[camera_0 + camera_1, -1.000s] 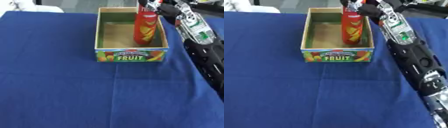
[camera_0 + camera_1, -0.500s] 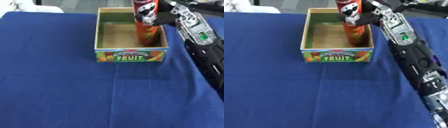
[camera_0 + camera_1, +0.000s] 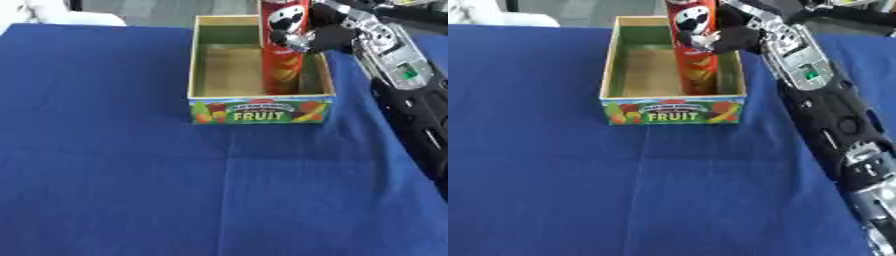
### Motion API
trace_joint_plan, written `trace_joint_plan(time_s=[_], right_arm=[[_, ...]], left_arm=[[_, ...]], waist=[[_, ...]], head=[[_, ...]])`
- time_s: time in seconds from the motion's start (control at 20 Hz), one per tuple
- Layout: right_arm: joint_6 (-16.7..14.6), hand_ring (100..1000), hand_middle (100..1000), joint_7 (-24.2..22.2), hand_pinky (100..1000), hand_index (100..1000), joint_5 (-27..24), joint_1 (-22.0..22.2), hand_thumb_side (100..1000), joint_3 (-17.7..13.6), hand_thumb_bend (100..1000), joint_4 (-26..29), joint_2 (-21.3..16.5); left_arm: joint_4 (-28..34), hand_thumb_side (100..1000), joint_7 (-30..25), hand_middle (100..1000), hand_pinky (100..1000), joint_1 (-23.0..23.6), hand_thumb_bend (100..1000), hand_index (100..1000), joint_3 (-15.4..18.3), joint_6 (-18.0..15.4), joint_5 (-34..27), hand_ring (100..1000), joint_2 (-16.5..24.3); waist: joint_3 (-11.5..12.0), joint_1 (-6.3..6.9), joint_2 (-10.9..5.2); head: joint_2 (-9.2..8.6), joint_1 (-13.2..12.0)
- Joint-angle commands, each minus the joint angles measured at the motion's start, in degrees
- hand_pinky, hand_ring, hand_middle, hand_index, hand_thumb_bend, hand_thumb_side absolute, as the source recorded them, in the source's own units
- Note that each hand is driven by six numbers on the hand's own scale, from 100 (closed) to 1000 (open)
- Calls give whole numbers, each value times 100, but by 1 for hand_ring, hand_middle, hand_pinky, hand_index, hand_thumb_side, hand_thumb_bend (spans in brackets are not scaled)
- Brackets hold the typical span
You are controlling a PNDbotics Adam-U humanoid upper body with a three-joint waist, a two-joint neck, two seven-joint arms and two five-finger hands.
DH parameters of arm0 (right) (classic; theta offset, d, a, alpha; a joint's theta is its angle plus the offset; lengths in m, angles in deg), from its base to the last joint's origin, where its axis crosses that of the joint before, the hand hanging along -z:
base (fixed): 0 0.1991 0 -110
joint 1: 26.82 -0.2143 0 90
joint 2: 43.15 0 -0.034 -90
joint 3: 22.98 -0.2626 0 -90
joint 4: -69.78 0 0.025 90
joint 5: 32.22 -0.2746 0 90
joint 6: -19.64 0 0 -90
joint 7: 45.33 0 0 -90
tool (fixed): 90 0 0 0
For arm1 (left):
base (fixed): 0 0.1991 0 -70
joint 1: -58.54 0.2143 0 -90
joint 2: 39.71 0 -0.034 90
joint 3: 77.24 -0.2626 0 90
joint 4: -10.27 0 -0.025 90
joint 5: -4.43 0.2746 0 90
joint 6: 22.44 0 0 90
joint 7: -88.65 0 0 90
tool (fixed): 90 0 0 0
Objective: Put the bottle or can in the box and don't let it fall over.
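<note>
A blue cloth [image 3: 131,165] covers the bench, and the only thing standing on it is the open cardboard box [image 3: 260,111], its front panel printed with fruit pictures and the word FRUIT. At the far left corner of the cloth lies something white [image 3: 52,12], well apart from the box. Nothing lies between the arm and the box.

The red can [image 3: 282,50], a tall crisp tube with a moustached face on its upper part, stands upright inside the box, in its right half near the right wall, its base on the box floor. The right hand [image 3: 730,36] comes in from the upper right on a long black and silver arm [image 3: 833,125] that runs down the right side of the view. Its fingers [image 3: 293,41] curl round the upper part of the can from the right side, pinching it.

A second ago the can was already upright in the box; now it stands straight. The left hand shows in neither view.
</note>
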State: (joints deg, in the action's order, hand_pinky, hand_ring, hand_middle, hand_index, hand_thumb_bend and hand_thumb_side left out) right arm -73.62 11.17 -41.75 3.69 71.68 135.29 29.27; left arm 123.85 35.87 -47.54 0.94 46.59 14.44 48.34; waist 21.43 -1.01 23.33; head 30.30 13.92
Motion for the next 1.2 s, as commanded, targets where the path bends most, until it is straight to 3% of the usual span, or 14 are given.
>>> trace_joint_plan(time_s=[0.05,0.4,0.45,0.5,0.55,0.85,1.2], right_arm=[[100,1000,1000,-19,1000,1000,17,-75,100,-66,100,87,-119],[307,1000,1000,-4,1000,1000,151,21,100,4,100,168,-174],[300,1000,1000,-47,1000,1000,267,26,447,22,100,205,-195],[276,1000,1000,-74,1000,1000,394,36,637,30,100,242,-214],[247,1000,1000,-90,1000,1000,509,45,662,32,100,271,-226],[68,1000,1000,-125,1000,1000,862,127,661,25,100,341,-274],[43,1000,1000,-172,1000,1000,654,251,657,-22,100,473,-326]], left_arm=[[101,672,1,895,885,5,100,757,55,21,36,681,72],[101,672,15,893,885,82,100,757,78,34,68,681,99],[101,672,20,893,885,97,100,756,84,38,77,681,103],[101,672,29,892,885,111,100,756,90,41,84,681,105],[101,672,37,893,886,124,100,756,94,44,91,680,107],[101,672,57,892,887,174,100,756,106,63,114,680,118],[101,672,70,891,887,225,100,756,120,83,144,680,133]], waist=[[-17,36,-153],[-90,47,-234],[-100,47,-247],[-110,47,-260],[-120,47,-273],[-180,41,-340],[-227,46,-405]], head=[[-30,-33],[56,-93],[68,-98],[80,-105],[92,-114],[158,-176],[195,-235]])
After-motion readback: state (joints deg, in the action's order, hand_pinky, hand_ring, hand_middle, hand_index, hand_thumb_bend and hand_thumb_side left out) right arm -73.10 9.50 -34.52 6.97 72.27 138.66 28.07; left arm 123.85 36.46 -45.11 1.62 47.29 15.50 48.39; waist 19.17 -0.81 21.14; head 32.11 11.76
